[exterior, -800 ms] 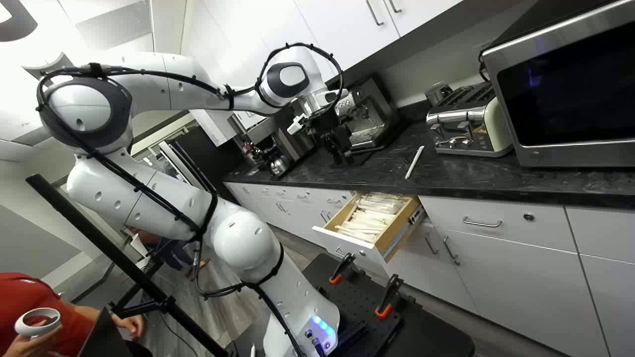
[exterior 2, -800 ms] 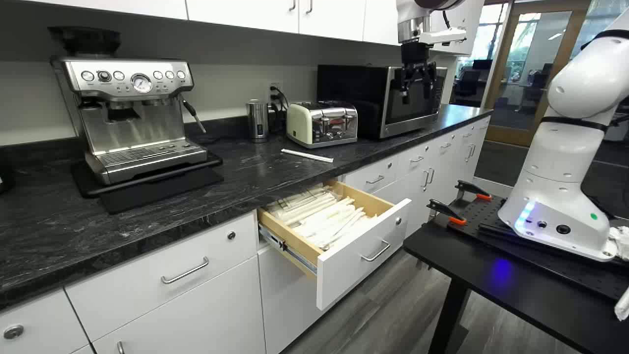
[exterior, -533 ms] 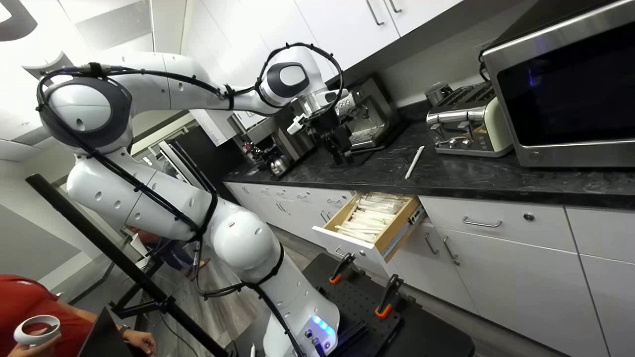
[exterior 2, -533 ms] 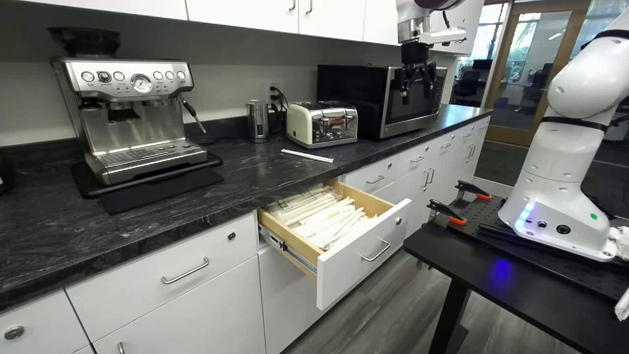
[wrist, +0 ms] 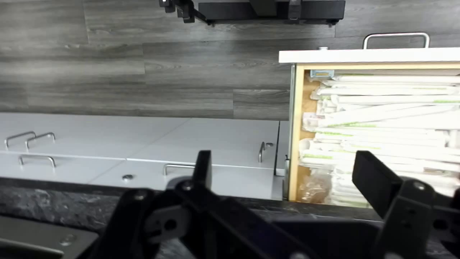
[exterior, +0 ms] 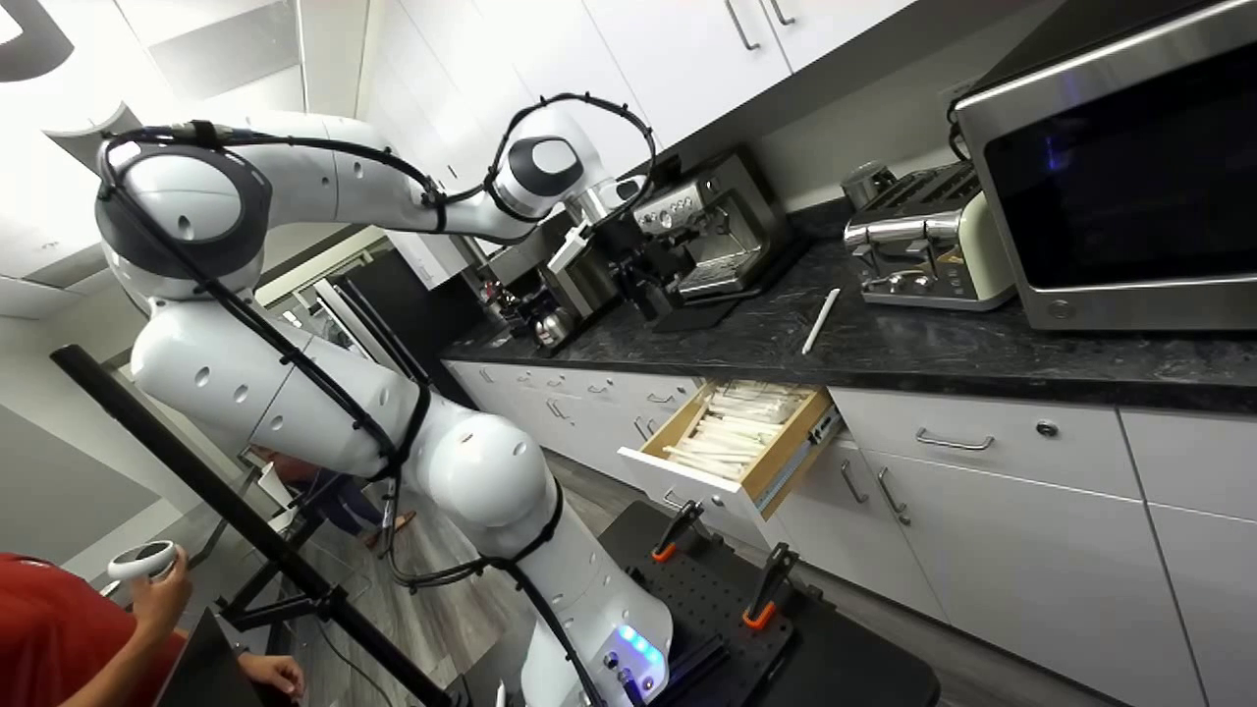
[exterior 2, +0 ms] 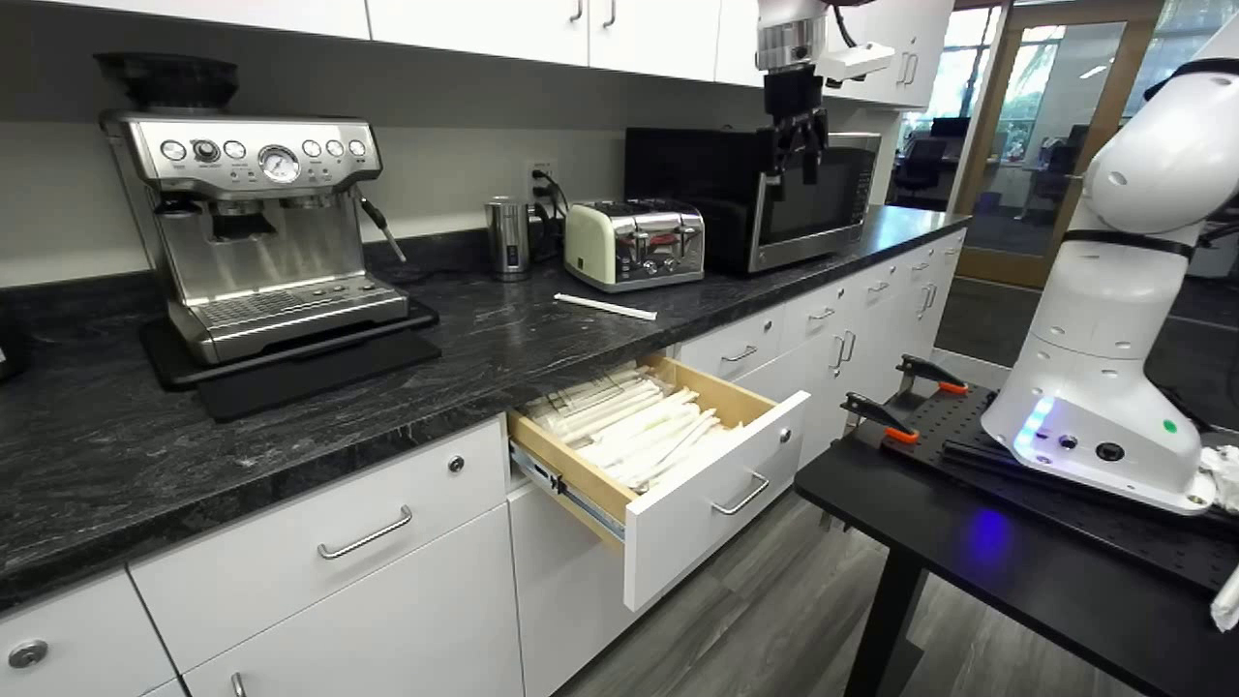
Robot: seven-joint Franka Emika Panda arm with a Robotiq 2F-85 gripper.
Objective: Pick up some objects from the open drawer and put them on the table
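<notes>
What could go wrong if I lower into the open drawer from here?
Grabbing several at once: the wrapped white sticks lie packed and overlapping in the drawer.

A bump: in the wrist view the drawer's side wall shows between the fingers of the open end effector, so a straight descent might strike it.

Later, poor placement could knock the lone white stick on the countertop near the toaster.

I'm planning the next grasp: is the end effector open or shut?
Open: the wrist view shows the end effector with its fingers wide apart.
</notes>
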